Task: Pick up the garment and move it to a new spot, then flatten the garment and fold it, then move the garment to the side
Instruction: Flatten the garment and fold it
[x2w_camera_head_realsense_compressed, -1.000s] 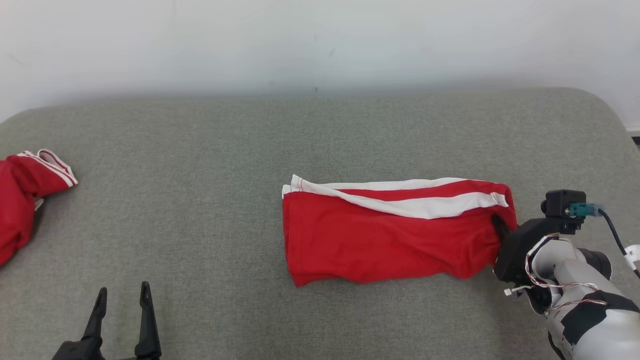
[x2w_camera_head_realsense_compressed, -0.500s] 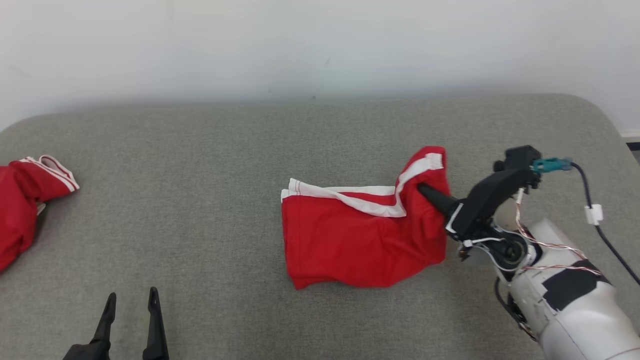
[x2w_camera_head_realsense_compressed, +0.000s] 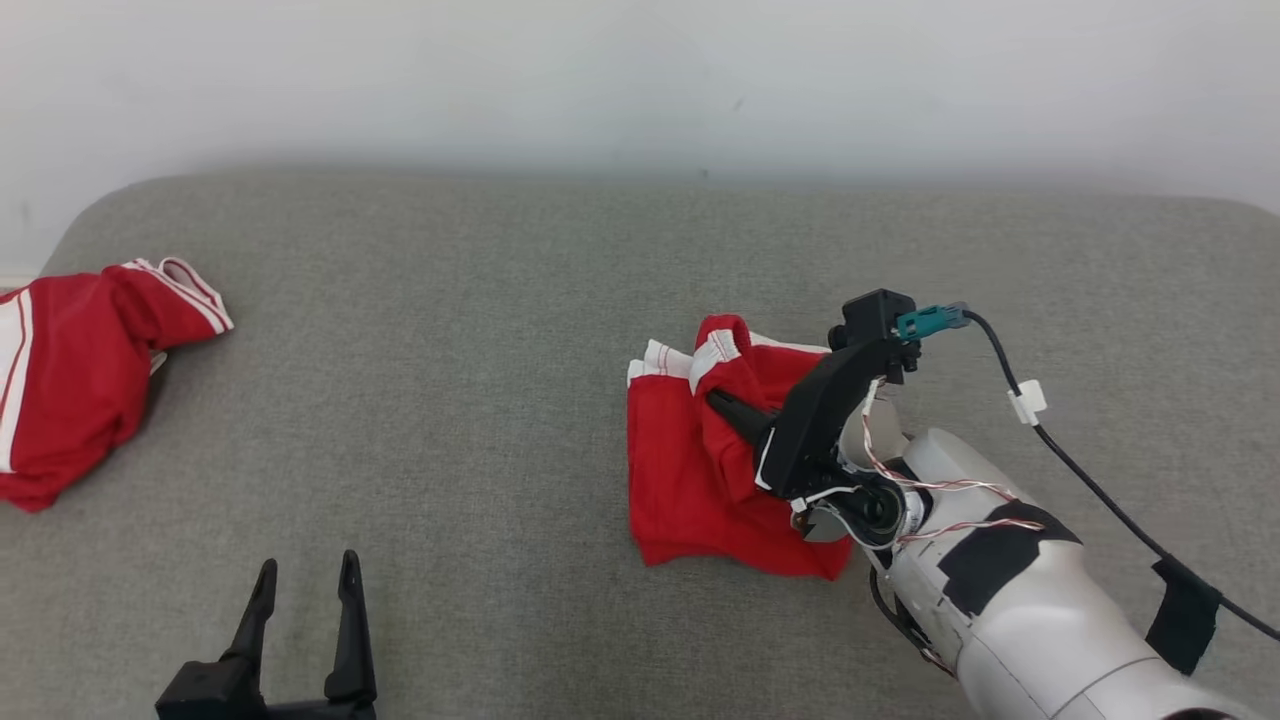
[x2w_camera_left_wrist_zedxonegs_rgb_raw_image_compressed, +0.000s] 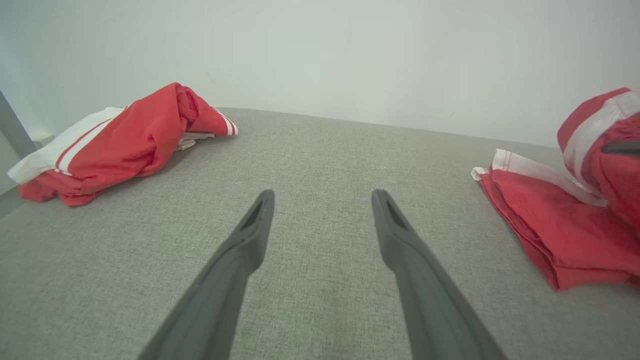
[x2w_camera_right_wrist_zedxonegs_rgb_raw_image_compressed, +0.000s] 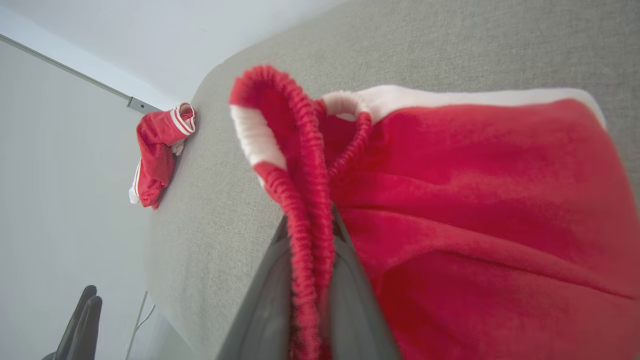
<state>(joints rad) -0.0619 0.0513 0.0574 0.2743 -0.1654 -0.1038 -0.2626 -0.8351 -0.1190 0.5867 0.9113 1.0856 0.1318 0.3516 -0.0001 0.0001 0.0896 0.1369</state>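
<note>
Jaws pinched on the waistband (x2w_camera_right_wrist_zedxonegs_rgb_raw_image_compressed: 302, 200), fold judged half done
Head view: the right gripper (x2w_camera_head_realsense_compressed: 722, 405) was clamped on the garment (x2w_camera_head_realsense_compressed: 690, 490), one end raised over the half laid on the grey cushion (x2w_camera_head_realsense_compressed: 450, 350); the left gripper (x2w_camera_head_realsense_compressed: 308, 575) was held spread, empty. Left wrist view: another red garment (x2w_camera_left_wrist_zedxonegs_rgb_raw_image_compressed: 115, 140) was seen well apart. Right wrist view: the waistband was nipped between the fingers (x2w_camera_right_wrist_zedxonegs_rgb_raw_image_compressed: 270, 310). Moving aside was judged left.

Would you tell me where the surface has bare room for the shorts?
The broad middle of the surface, between the other garment and the shorts, is bare, as is the strip along the wall. It is crowded at the right gripper, shut on the shorts, and by the left gripper.
</note>
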